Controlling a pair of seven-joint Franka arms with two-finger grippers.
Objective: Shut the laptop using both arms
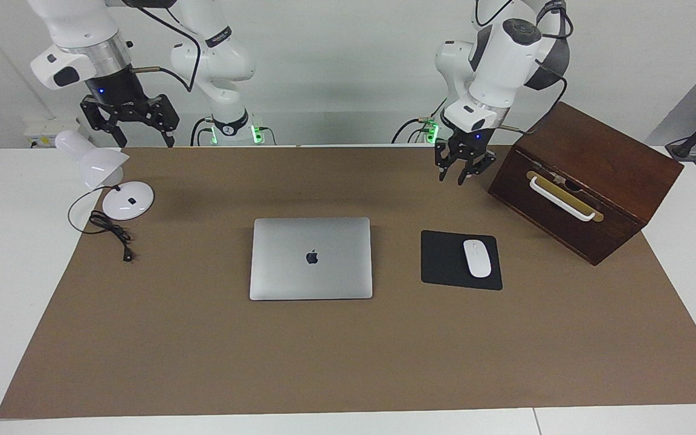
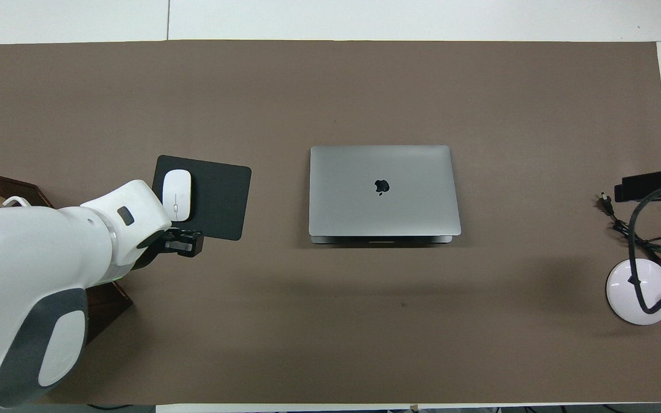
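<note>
From across the table, the laptop [image 1: 311, 258] sits flat mid-mat with its lid down, logo up, so the closing looks done to me. The left gripper [image 1: 460, 164] hangs in the air over the mat beside the wooden box [image 1: 586, 181], fingers spread and holding nothing. The right gripper [image 1: 129, 118] waits up above the desk lamp [image 1: 101, 175], claws splayed wide, also empty. Looking down from above, the laptop [image 2: 383, 191] is beside the mousepad [image 2: 216, 198] with the mouse [image 2: 176, 195] on it, and the left gripper [image 2: 184, 243] covers the mousepad's corner. If anything's left, I'd just pull clear without clipping that box.
</note>
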